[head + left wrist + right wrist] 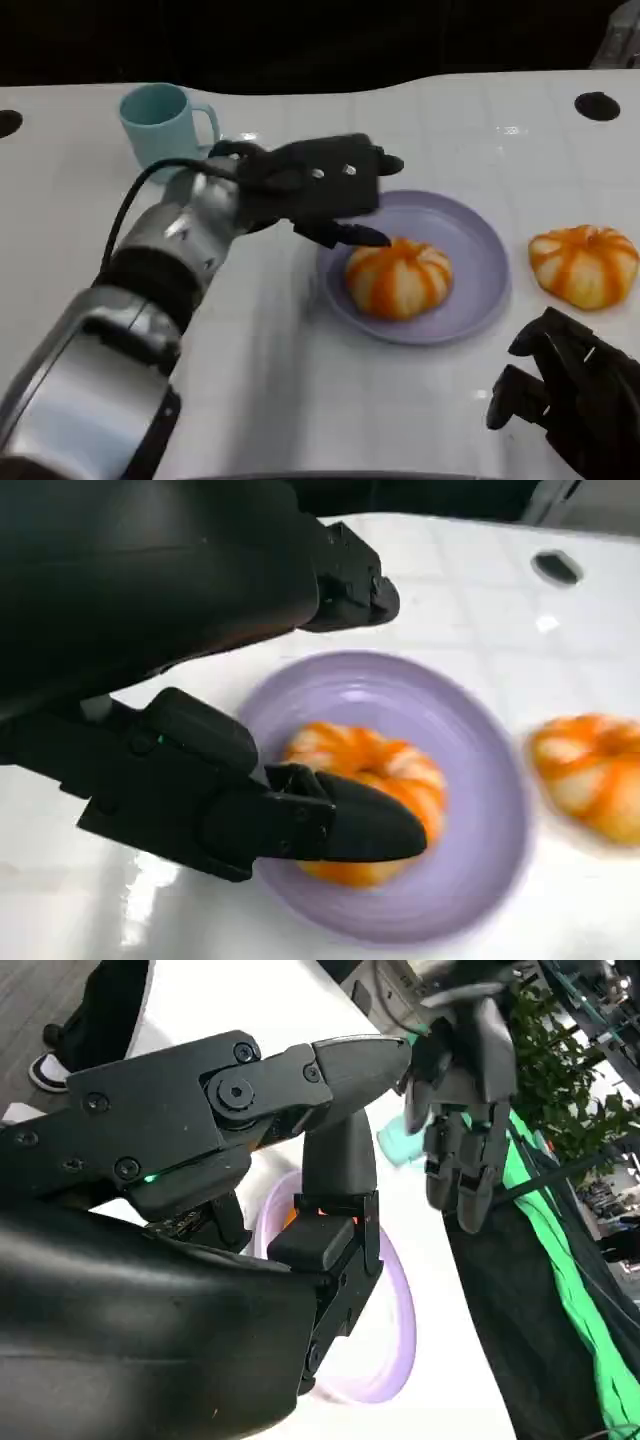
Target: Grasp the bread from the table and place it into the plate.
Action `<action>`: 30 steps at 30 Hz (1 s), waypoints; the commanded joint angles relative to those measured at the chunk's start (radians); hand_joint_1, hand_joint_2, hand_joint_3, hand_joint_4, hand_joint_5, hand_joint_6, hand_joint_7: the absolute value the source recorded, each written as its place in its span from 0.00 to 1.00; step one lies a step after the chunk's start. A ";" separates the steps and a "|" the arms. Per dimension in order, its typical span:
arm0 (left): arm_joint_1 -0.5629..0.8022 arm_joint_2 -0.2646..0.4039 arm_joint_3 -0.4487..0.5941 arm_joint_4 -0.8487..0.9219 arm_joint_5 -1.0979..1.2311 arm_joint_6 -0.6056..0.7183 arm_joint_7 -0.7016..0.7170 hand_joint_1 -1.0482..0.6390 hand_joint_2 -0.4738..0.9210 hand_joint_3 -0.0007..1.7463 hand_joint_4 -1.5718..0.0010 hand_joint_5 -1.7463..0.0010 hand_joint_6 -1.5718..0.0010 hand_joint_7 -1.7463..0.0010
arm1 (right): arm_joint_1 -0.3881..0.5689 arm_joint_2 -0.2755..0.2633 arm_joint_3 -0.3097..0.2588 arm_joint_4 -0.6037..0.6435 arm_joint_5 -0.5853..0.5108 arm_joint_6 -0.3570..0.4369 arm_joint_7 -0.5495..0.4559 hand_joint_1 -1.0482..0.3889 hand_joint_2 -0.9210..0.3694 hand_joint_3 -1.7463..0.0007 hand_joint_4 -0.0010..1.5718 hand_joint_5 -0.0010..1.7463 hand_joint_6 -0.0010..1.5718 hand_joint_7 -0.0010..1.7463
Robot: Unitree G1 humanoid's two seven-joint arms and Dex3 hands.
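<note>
An orange-and-white striped bread (pixel 398 277) lies in the lilac plate (pixel 480 250), toward its left side. A second bread (pixel 585 262) of the same kind sits on the table just right of the plate. My left hand (pixel 320 190) hovers over the plate's left rim, just above and left of the plated bread, fingers apart and holding nothing. The left wrist view shows that bread (pixel 375 770) on the plate (pixel 480 820) beneath my fingertips (pixel 350 825), with the other bread (pixel 590 780) beyond. My right hand (pixel 570 390) rests low at the front right, holding nothing.
A teal cup (pixel 160 120) stands at the back left, behind my left forearm. Dark round holes (pixel 597 105) mark the white tabletop near its far corners. The right wrist view shows the plate's rim (pixel 395 1345) and my left hand (pixel 465 1110) above it.
</note>
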 commanded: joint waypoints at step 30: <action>0.931 -0.111 0.473 -1.273 -0.953 0.992 0.191 0.30 1.00 0.29 0.61 0.00 0.68 0.14 | 0.016 -0.008 0.003 -0.036 -0.002 0.005 -0.014 0.29 0.00 0.92 0.49 0.96 0.43 0.85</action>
